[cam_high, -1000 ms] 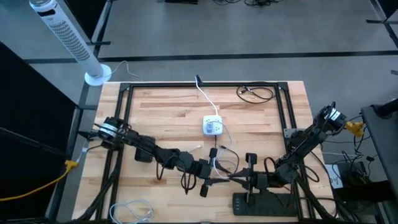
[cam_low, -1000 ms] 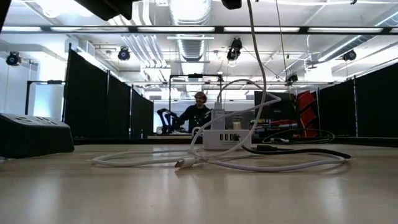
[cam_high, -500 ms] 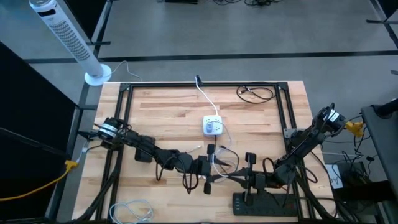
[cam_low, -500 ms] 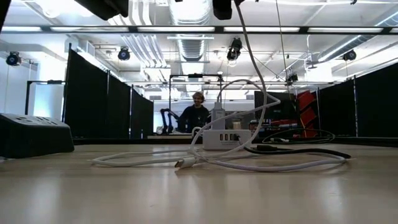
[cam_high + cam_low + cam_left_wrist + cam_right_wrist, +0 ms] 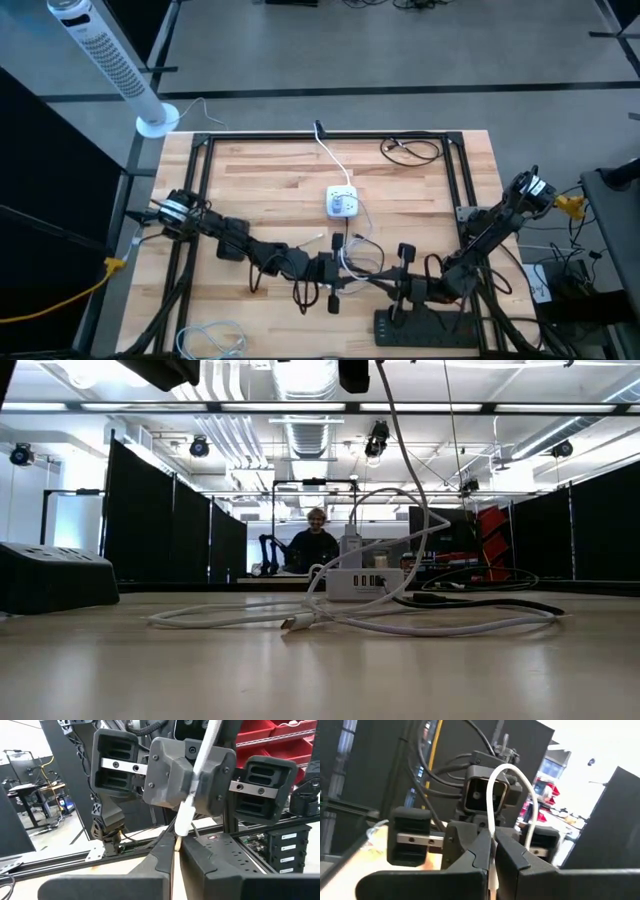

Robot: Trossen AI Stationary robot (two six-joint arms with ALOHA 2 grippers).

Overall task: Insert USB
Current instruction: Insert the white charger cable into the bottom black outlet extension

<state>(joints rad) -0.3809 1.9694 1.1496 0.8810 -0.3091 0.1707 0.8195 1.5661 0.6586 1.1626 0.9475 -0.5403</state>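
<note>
My left gripper [image 5: 175,851] and right gripper [image 5: 491,854] both pinch white cable [image 5: 200,762] mid-air, near charging hub [image 5: 342,203]. Risk: thin cable slips, plug twists, misses port.

One camera hangs overhead, looking straight down at the table [image 5: 260,180]. Another sits at tabletop level, facing the room; both catch the hub [image 5: 342,203]. Wrist cameras face each other closely.
</note>
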